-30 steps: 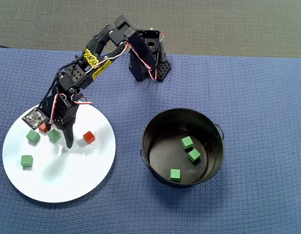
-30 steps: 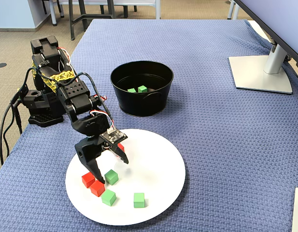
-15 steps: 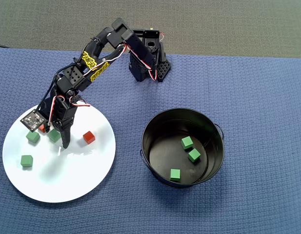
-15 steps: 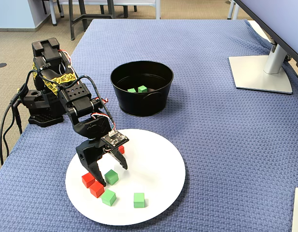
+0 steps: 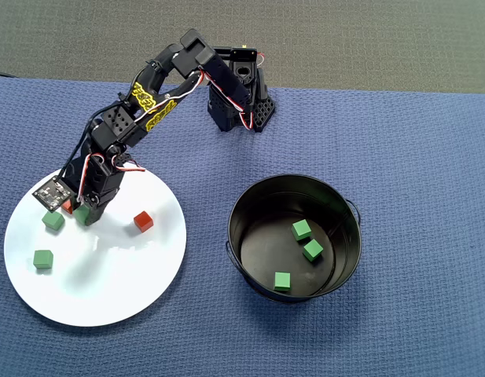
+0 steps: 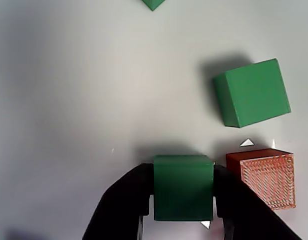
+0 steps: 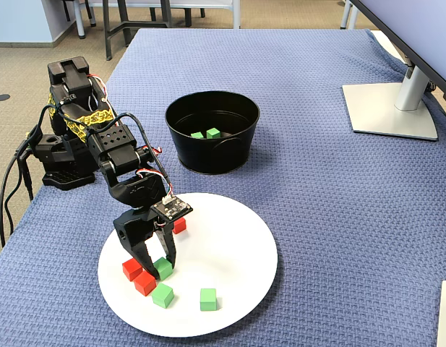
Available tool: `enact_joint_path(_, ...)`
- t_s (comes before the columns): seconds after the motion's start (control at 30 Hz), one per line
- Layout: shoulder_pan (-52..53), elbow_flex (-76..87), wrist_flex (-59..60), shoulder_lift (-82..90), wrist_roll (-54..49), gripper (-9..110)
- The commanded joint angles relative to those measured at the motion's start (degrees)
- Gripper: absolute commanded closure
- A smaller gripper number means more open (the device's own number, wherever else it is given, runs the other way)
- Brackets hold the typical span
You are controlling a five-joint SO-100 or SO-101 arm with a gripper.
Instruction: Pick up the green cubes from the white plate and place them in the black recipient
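Blue woven tablecloth [image 7: 316, 188]; three red cubes [image 7: 132, 269] [image 7: 145, 283] [image 7: 179, 225]; monitor stand [image 7: 392, 108] at right; grey carpet [image 5: 344, 39] beyond.

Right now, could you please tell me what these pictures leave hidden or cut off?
- Overhead view: the arm hides one of the red cubes.
- Wrist view: the top edge crops a second green cube; the white plate rim lies out of frame.
- Fixed view: the black bucket wall hides part of its floor.

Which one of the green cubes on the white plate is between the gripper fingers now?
It is the green cube at the bottom of the wrist view, clamped between both black fingers beside a red cube. The other green cubes on the white plate lie free.
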Motion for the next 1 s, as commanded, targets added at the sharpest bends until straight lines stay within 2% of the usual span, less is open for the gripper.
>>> enact_joint_path(0.0, -0.09, -2.20, -2.20, 1.58, 3.08, 101)
enact_joint_path(0.17, -1.85, -0.62, -4.48, 7.21, 13.36, 101)
enact_joint_path(0.37, -3.60, 7.38, -0.79, 22.94, 18.90, 101)
enact_joint_path(0.43, -4.92, 9.05, 1.49, 28.48, 23.73, 101)
enact_joint_path(0.7, -13.80, 3.34, 19.07, 42.80, 56.34, 101)
enact_joint_path(0.8, -20.92, 0.18, 26.02, 45.62, 68.64, 101)
enact_joint_path(0.97, -34.89, 1.76, 30.94, 51.06, 84.46, 102)
